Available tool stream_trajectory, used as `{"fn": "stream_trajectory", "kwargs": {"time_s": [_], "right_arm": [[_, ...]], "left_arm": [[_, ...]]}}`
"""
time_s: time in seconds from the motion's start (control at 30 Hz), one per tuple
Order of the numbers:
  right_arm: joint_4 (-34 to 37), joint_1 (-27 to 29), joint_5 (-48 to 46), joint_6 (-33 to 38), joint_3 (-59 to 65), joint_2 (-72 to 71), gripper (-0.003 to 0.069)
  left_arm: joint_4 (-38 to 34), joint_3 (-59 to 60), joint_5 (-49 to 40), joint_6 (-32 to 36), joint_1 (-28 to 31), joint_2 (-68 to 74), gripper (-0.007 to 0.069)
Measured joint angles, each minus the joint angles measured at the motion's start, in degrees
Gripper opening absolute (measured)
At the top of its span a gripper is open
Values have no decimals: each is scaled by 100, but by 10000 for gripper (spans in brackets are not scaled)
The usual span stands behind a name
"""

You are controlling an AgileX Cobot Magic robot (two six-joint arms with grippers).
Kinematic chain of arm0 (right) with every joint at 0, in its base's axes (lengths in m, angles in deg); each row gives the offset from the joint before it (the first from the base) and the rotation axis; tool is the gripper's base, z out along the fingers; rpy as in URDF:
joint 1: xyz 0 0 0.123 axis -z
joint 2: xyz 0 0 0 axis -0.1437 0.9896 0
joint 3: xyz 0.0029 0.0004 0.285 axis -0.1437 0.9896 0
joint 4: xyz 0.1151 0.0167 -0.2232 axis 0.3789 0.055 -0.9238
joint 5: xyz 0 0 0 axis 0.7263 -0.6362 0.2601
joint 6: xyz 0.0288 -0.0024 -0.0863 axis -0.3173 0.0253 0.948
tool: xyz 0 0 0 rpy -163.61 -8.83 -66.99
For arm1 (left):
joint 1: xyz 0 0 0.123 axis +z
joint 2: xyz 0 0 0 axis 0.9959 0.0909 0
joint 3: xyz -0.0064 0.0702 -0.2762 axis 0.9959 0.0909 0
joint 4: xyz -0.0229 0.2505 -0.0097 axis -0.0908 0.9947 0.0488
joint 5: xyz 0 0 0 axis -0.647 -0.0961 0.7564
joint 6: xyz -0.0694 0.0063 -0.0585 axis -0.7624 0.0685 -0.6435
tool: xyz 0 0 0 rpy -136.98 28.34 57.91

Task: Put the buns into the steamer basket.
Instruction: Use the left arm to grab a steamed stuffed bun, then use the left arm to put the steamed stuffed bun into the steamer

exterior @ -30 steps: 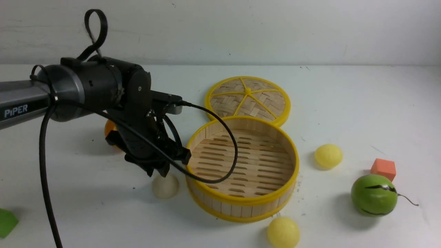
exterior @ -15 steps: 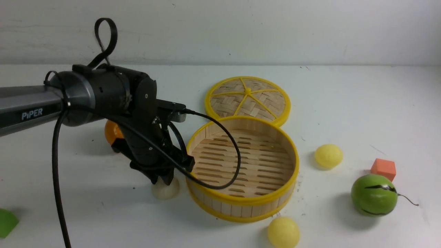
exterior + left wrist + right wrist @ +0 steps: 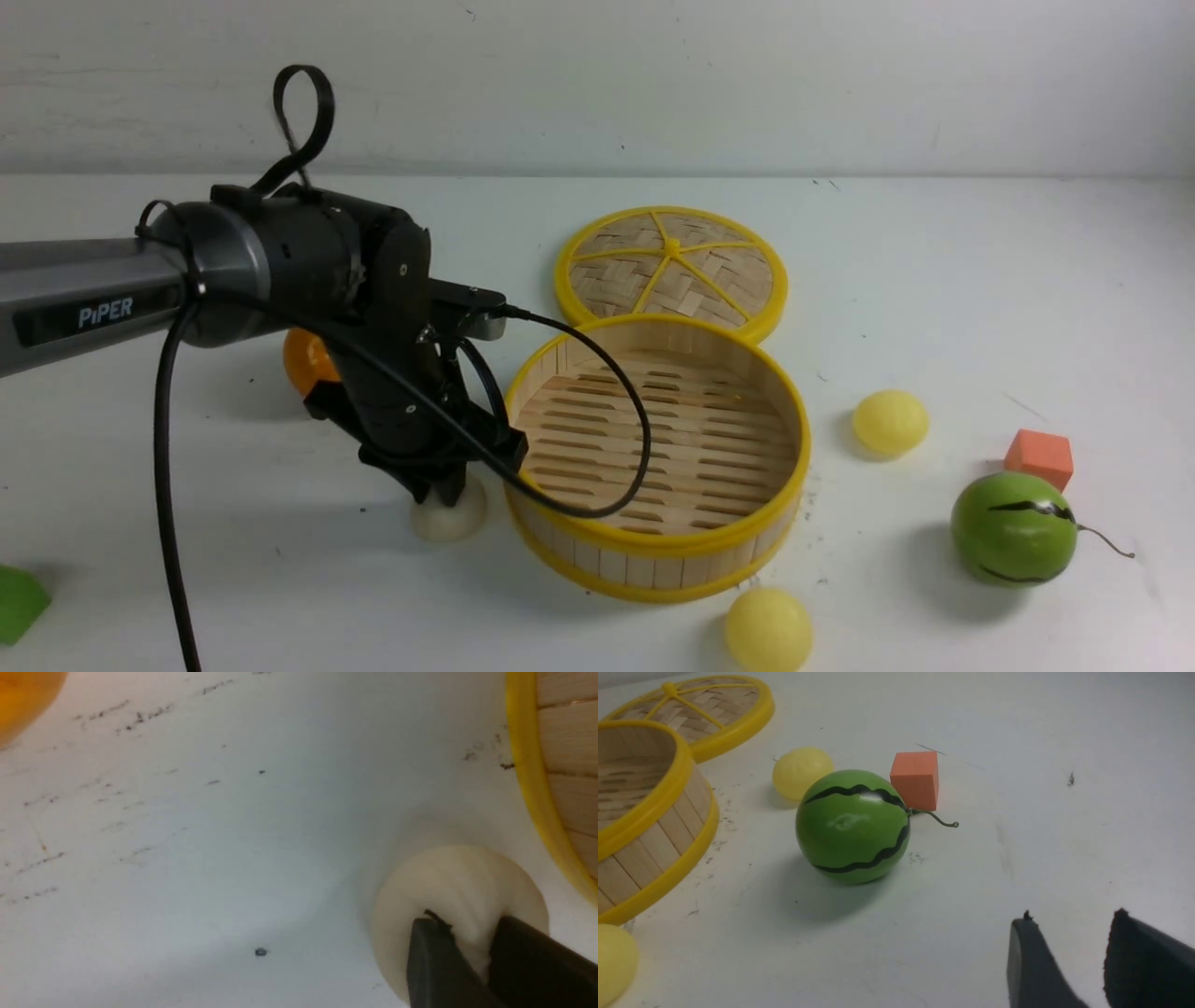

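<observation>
White table (image 3: 934, 280), three buns (image 3: 459, 519) (image 3: 891, 422) (image 3: 768, 629), one steamer basket (image 3: 653, 562)

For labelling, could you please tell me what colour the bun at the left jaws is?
Off-white; the bun shows best in the left wrist view.

From the front, the left arm (image 3: 280, 271) covers most of the orange (image 3: 301, 359). The left gripper (image 3: 448, 495) hides the crown of the off-white bun (image 3: 459, 521). The nearest yellow bun (image 3: 767, 630) runs off the bottom edge, and a green piece (image 3: 17, 602) is cut off at the left. In the left wrist view the orange is a blur, and the steamer basket (image 3: 532, 788) shows only a strip of rim and wall. Only the finger ends of the right gripper (image 3: 1073, 914) are in frame.
</observation>
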Motion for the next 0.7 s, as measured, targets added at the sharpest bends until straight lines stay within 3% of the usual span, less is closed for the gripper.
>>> {"fn": "stream_trajectory", "kwargs": {"time_s": [0.07, 0.13, 0.27, 0.37, 0.6, 0.7], "right_arm": [[0, 0, 0, 0, 0, 0, 239], [0, 0, 0, 0, 0, 0, 239], [0, 0, 0, 0, 0, 0, 239], [0, 0, 0, 0, 0, 0, 239], [0, 0, 0, 0, 0, 0, 241], [0, 0, 0, 0, 0, 0, 241]], "left_arm": [[0, 0, 0, 0, 0, 0, 24], [0, -3, -6, 0, 0, 0, -10], [170, -80, -276, -8, 0, -70, -13], [204, -449, -970, -84, -2, -558, -13], [-1143, -1559, -1217, 625, -8, -989, -13], [-1276, -2108, -1386, 684, -117, -504, -13]]}}
